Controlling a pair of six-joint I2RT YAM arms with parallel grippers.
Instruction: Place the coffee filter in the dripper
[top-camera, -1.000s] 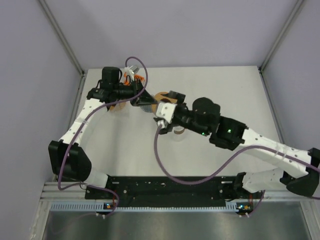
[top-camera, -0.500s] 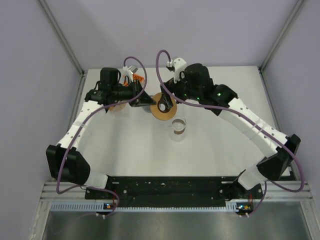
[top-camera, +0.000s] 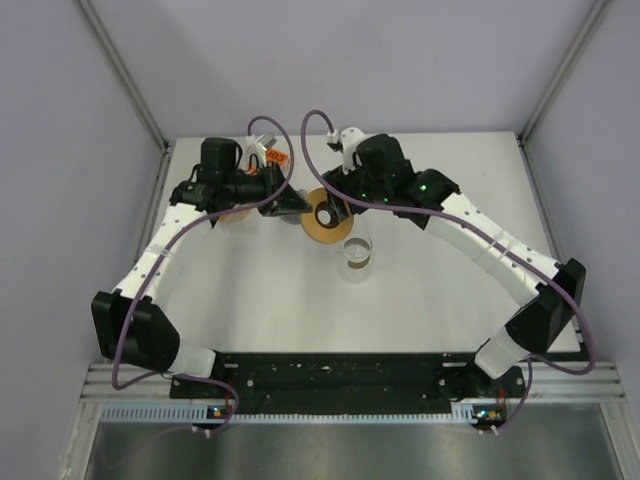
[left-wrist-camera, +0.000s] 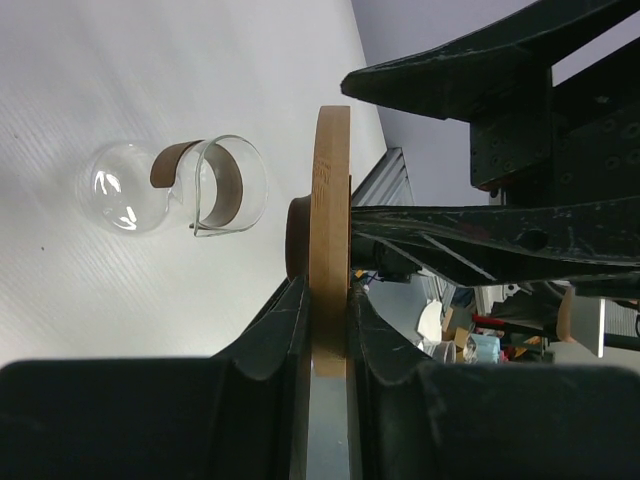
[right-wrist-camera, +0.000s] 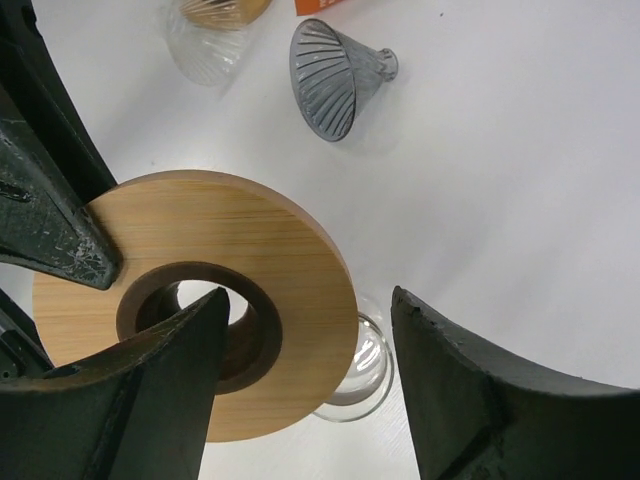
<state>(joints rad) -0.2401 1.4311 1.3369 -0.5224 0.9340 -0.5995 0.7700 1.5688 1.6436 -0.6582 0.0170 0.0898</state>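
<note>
— Fingers (left-wrist-camera: 290, 335) of the left gripper (left-wrist-camera: 328, 300): what are they doing?
— Clenched on a wooden ring (left-wrist-camera: 330, 200), one pad on each flat face. Their wrist view sees the ring edge-on, upright in mid-frame.
— And the right gripper (right-wrist-camera: 305, 300)?
— Its fingers (right-wrist-camera: 460, 400) stand spread. One crosses in front of the ring's hole at the lower left of its wrist view. The other is off the rim at the lower right, with a gap between. Nothing is pinched.
— Where is the coffee filter (right-wrist-camera: 225, 10)?
— Not plain to see. At the upper left of the right wrist view, a wooden ring sits on a clear ribbed cone (right-wrist-camera: 205, 50) on the table (right-wrist-camera: 520, 180), cut off by the top edge.
— And the grey dripper (right-wrist-camera: 330, 75)?
— Lying on its side just right of that cone, at top centre, its ribbed inside turned toward the lens.
— Any other vessel?
— A glass carafe (right-wrist-camera: 355, 385) with a brown collar stands beneath the ring, partly hidden by it. The white table shows through its glass.
</note>
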